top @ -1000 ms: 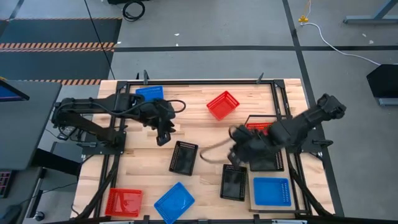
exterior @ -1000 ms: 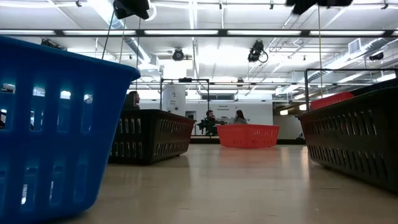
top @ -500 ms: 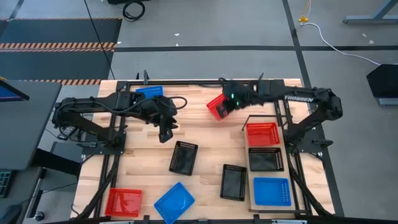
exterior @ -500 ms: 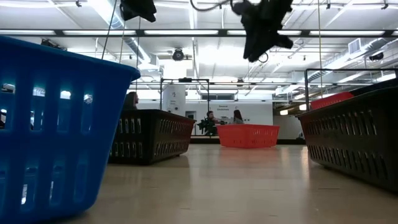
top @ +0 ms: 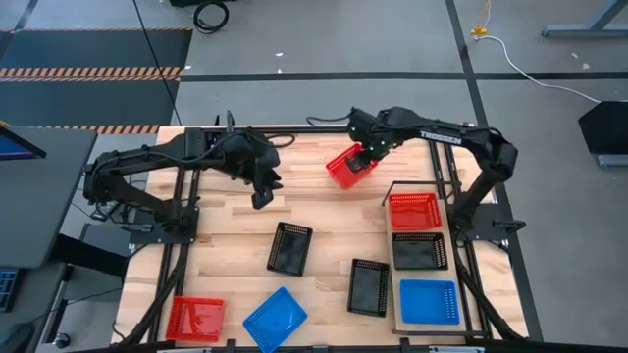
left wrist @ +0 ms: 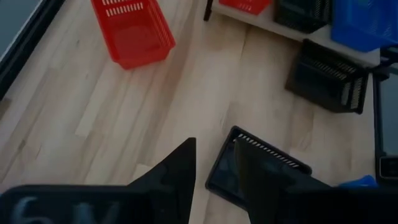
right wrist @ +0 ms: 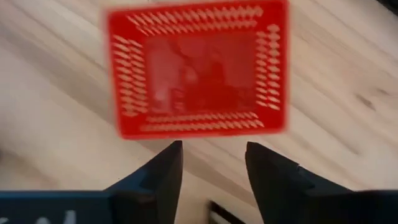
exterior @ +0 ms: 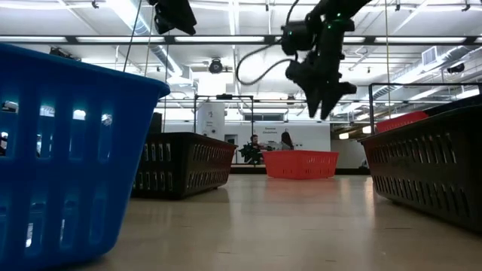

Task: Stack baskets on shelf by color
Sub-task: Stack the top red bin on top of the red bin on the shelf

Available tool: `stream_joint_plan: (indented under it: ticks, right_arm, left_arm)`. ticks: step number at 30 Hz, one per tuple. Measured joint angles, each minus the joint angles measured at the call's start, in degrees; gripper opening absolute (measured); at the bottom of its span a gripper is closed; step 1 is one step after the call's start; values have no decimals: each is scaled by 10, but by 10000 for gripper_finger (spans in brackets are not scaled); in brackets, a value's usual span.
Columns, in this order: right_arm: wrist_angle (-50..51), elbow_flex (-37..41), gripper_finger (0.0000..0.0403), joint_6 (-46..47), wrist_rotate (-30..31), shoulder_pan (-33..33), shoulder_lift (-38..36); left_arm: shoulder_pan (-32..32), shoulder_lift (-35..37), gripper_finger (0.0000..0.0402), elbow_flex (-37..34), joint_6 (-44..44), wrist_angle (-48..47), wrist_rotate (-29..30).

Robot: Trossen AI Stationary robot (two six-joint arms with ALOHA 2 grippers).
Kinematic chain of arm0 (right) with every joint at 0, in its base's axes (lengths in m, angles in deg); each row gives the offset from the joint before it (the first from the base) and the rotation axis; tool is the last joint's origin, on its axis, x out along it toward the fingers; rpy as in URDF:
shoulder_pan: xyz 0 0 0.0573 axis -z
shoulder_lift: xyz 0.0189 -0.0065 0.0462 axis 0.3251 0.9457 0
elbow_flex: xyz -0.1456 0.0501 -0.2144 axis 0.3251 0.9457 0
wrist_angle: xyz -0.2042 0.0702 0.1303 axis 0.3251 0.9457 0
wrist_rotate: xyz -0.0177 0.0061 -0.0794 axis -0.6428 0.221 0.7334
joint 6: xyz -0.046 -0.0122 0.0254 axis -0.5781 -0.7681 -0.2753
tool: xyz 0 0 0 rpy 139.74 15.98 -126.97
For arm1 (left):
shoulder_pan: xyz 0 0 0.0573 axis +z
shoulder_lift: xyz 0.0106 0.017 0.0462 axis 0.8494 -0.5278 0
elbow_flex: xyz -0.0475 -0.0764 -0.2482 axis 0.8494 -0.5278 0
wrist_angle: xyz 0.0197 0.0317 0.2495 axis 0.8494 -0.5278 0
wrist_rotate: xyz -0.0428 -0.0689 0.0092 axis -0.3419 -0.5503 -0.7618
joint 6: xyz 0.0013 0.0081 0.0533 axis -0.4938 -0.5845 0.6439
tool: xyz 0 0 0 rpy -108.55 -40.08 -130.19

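Baskets (top: 350, 165), 3 red, 3 blue, 3 black

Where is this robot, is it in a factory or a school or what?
Probably a robot lab or workshop. Two dark arms are bolted to a wooden table set on a grey concrete floor with cables and striped hazard tape. Behind, there are bright ceiling lights and people sitting.

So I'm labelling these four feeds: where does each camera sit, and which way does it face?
High: overhead, straight down; both arms, shelf.
Low: tabletop height, level into the room; right gripper hangs above the red basket.
Left wrist: looks past the left gripper at a black basket.
Right wrist: right gripper, open, over that red basket.
Shared: that basket, in all four.
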Motion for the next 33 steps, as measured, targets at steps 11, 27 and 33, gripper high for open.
stream_joint_plan:
  ticks: [11, 27, 33]
  right_arm:
    - [6, 0, 198, -98, 80, 31, 41]
    - [-11, 0, 196, -92, 54, 65, 77]
    - [-11, 0, 195, -78, 39, 55, 77]
  left_arm:
    - [1, 0, 117, 0, -72, 54, 9]
    - [-53, 0, 117, 0, -211, 89, 94]
    - [-61, 0, 117, 0, -212, 101, 96]
